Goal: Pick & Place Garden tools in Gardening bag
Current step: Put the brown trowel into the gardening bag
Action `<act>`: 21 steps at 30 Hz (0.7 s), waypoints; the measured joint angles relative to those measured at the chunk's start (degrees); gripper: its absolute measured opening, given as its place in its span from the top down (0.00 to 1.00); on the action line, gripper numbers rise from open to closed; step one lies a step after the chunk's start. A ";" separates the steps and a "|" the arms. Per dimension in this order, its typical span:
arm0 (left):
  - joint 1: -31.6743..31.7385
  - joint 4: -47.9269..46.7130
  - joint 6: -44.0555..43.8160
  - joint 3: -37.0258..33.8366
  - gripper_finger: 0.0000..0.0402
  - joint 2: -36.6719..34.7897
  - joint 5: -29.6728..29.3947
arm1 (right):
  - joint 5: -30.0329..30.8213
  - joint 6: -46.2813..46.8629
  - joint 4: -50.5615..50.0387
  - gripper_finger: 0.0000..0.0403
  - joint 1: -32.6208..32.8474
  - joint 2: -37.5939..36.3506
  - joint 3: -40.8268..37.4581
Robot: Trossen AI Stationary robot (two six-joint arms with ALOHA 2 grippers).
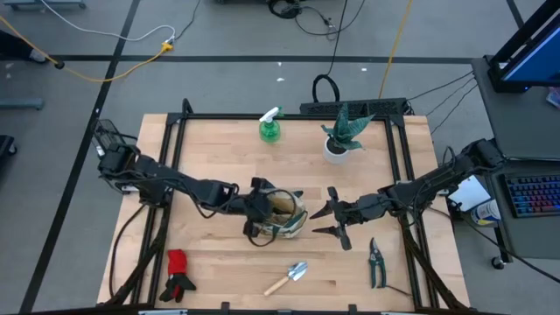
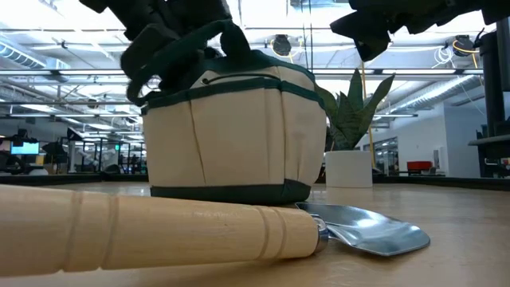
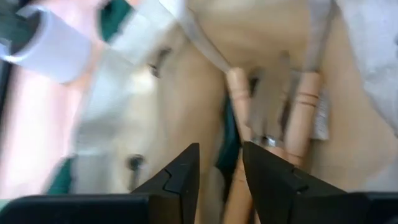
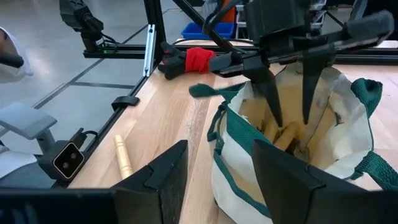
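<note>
I see my left gripper [image 4: 289, 99] poised over the open bag [image 1: 282, 216], fingers partly closed and pinching nothing. Wooden tool handles [image 3: 305, 115] lie inside the bag just past the fingertips; I can't tell whether they touch. My right gripper [image 1: 332, 220] waits just beside the bag, fingers apart and empty. A trowel [image 1: 288, 278], shears [image 1: 376, 262], gloves [image 1: 178, 275] and a bottle [image 1: 270, 127] lie on the table [image 1: 219, 157].
</note>
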 joint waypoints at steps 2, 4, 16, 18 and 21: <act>-0.84 1.08 0.28 0.01 0.68 -0.02 -3.32 | 0.00 0.00 0.02 0.58 0.00 0.00 0.00; -1.61 1.35 0.55 0.29 0.68 -0.02 -5.86 | 0.00 0.00 0.07 0.58 0.00 0.00 0.00; -4.72 0.55 0.05 4.78 0.63 -0.07 -7.35 | 0.15 0.00 -0.54 0.58 0.00 0.18 0.00; -5.42 0.57 0.05 5.53 0.60 -0.07 -7.35 | 0.15 0.00 -0.55 0.58 0.00 0.57 0.00; -6.48 0.55 -0.23 6.68 0.56 -0.07 -7.65 | 0.17 0.00 -0.70 0.58 0.00 1.03 0.00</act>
